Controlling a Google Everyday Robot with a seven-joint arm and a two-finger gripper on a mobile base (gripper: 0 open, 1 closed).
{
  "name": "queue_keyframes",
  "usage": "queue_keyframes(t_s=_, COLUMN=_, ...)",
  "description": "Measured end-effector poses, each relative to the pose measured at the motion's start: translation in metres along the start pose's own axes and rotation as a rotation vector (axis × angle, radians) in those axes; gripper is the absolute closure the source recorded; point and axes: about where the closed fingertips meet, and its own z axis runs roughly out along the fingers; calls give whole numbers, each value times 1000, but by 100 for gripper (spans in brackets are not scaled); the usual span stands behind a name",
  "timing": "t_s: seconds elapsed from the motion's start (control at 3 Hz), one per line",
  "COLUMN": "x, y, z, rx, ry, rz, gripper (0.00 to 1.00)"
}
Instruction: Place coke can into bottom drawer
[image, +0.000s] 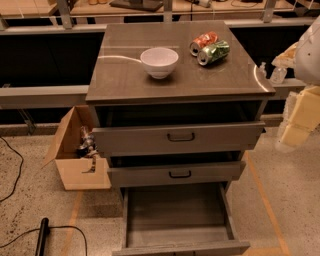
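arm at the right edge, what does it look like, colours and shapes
The arm shows as a smooth, rounded white shell at the right edge. Below it, beside the cabinet, the gripper looks like pale cream-yellow blocky pieces with soft corners. No cables, markings or sleeves are visible.

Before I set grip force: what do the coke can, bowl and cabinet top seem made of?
Coke can: likely thin metal, silver end, glossy print. Bowl: glazed ceramic or plastic, smooth white sheen. Cabinet top: polished stone or laminate, mirrors light. End effector sits off its right edge.
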Motion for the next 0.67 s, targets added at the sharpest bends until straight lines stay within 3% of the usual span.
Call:
queue_keyframes(t_s=0.33, x=0, y=0, z=0, rx=0, ry=0, rz=0, gripper=0)
queue_keyframes(t_s=0.67, x=-2, y=-16, z=1, rx=52, ry=-21, rz=4, gripper=0)
